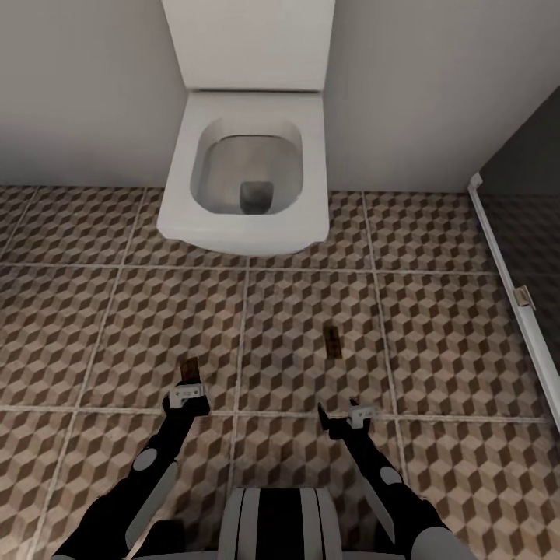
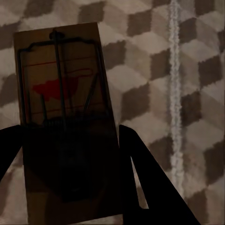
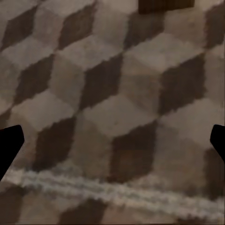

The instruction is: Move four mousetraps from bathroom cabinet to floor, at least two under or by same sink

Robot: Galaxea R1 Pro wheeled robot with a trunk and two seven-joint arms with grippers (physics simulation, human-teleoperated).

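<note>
— Left gripper [image 1: 189, 386], what was it doing?

— It hung low over the bathroom floor [image 1: 78, 327], pointing down, with a mousetrap [image 1: 188, 369] at its tips. In the left wrist view that mousetrap [image 2: 63, 108] sat between the two dark fingers [image 2: 140, 173], its wire frame and red mark facing the camera, and the fingers pressed in against its long edges. So the jaws were closed on the board.

— Was the trap touching the tiles?

— I could not tell. From the head camera it looked right at floor level, just ahead of a grout line, but contact was not clear.

— And the right gripper [image 1: 342, 420]?

— It hovered over the same floor, jaws spread wide with nothing between them. In the right wrist view only the two finger tips [image 3: 9, 147] appeared at the edges of the frame, cube-patterned tile between them and a pale grout line crossing nearby.

— Any other traps?

— One second mousetrap [image 1: 332, 341] lay flat on the tiles, just ahead of the right gripper and apart from it. Its end also showed at the edge of the right wrist view [image 3: 165, 5].

— What else was around?

— A white toilet [image 1: 245, 171] stood against the wall ahead, roughly between the two arms. A dark glass panel with a white frame [image 1: 509, 272] ran along the robot's right side.
</note>
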